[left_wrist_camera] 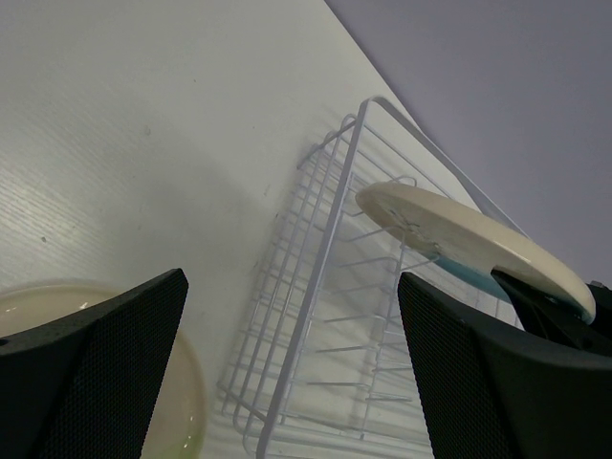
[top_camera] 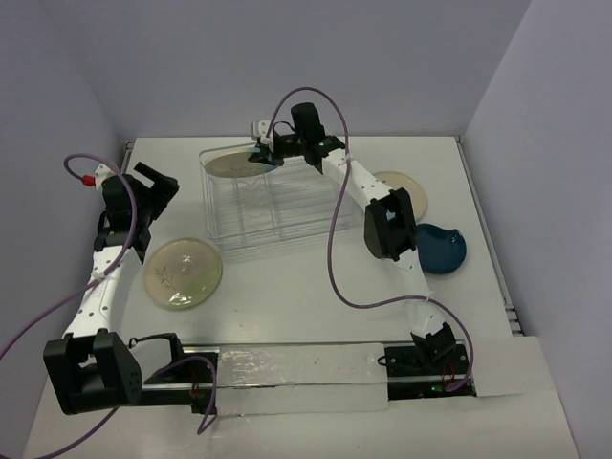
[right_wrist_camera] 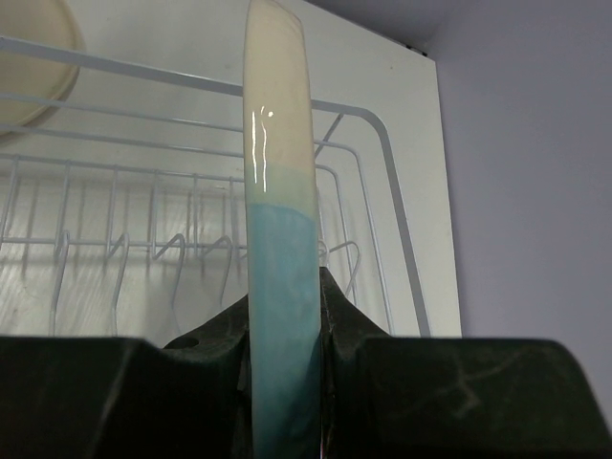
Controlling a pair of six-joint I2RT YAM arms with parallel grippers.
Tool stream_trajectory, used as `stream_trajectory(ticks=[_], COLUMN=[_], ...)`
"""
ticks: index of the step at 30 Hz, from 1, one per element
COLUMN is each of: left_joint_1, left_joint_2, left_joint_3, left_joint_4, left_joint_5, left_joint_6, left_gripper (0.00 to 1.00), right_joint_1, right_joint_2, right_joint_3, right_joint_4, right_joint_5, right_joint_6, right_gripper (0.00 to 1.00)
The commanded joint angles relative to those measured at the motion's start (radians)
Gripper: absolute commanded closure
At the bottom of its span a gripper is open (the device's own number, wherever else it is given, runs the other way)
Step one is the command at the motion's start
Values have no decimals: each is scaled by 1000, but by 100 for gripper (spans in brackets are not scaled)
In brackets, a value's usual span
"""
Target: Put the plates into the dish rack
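Clamping right gripper (right_wrist_camera: 284, 316): we see its jaws closed on the rim of one plate, at the light-blue segment, one finger on each face.
Held plate (top_camera: 229, 164): cream with a light-blue part, it is lifted over the far left corner of the dish rack (top_camera: 277, 206). From the left wrist it is steeply tilted above the top wires. We cannot tell whether it touches them.
Dish rack slots: the upright dividers that we can see hold no plate.
Left gripper (left_wrist_camera: 292, 287): its jaws stand wide apart and hold nothing. It hangs above the tabletop (top_camera: 287, 306), left of the rack and apart from it.
Green plate (top_camera: 183, 273): cream and pale green, it lies flat on the tabletop near the rack's near left corner, to the right of the left arm.
Cream plate (top_camera: 406, 186): it lies flat to the right of the rack, partly hidden by the right arm.
Dark blue plate (top_camera: 442, 247): it lies just nearer than the cream plate, beside the right arm's elbow.
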Motion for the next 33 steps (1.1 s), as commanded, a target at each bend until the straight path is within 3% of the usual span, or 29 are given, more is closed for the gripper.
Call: stream_trajectory(ticks=[1, 9, 14, 23, 30, 33], left_joint_1=[10, 10, 10, 9, 10, 10], left_joint_2=[6, 29, 51, 67, 56, 54], left_joint_3=[-3, 0, -2, 11, 14, 20], left_joint_4=[66, 80, 95, 96, 86, 75], left_joint_5=[41, 58, 72, 92, 90, 84], left_joint_6=[19, 24, 24, 25, 18, 15], left_gripper=[1, 1, 1, 1, 1, 1], right_joint_1=[5, -7, -18, -23, -24, -23], right_joint_2=[2, 39, 57, 59, 25, 1], right_joint_3=[81, 86, 82, 66, 25, -9], right_joint_4=[197, 290, 363, 374, 471, 507], right_joint_5=[-25, -45, -74, -61, -29, -35], right_joint_6=[42, 139, 215, 227, 284, 314], right_gripper=[87, 80, 67, 64, 43, 25])
